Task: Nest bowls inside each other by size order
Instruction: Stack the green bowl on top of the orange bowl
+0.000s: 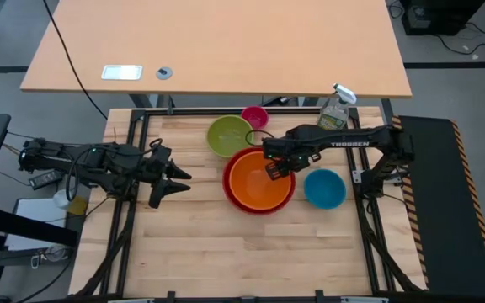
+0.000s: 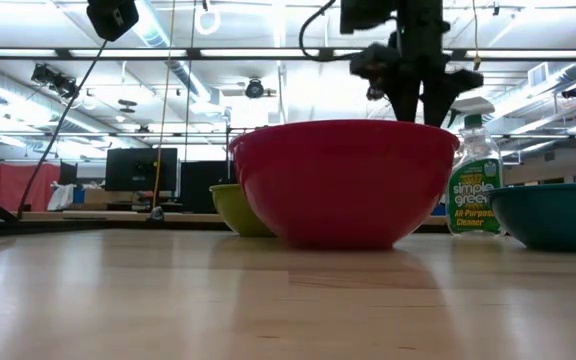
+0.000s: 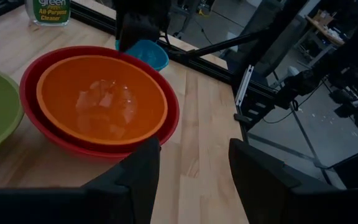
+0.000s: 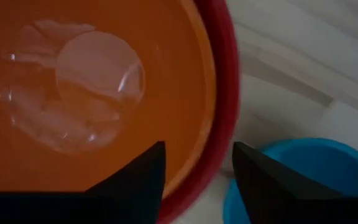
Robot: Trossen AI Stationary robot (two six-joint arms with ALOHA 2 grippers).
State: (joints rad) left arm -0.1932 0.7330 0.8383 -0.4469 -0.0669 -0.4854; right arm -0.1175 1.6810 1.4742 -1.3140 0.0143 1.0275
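We've got the orange bowl [image 1: 260, 187] already sitting inside the red bowl [image 1: 230, 189] near mid-table, so first nest looks done. Lime green bowl [image 1: 229, 135] sits just behind-left of that pair, touching or nearly so; magenta pink bowl [image 1: 254, 116] is just beside the green one at the table's far edge; blue bowl [image 1: 324, 188] stands alone to the right of the red/orange stack, close but apart. Right gripper [image 1: 278, 169] hangs over the orange bowl's right rim, fingers apart w/ nothing between them, per the right wrist view, where we see both dark fingers spread above the orange/red rims and the blue bowl. Left gripper [image 1: 178, 180] waits left of the stack, also spread open and empty, pointing toward the bowls. Clear spray bottle [image 1: 336, 108] stands at the far right corner, not part of the job. Handling, as we judge it: these look like thin glossy plastic, so light, stiff enough, but slick; a pinch will want to slide off and a light bowl will skate on the wood if nudged. Best hold is prob. the rim, one finger inside and one outside the wall, squeezing across the lip. Green goes next by size, we reckon, and its rim on the side facing the stack is crowded, so we'd take the free side.
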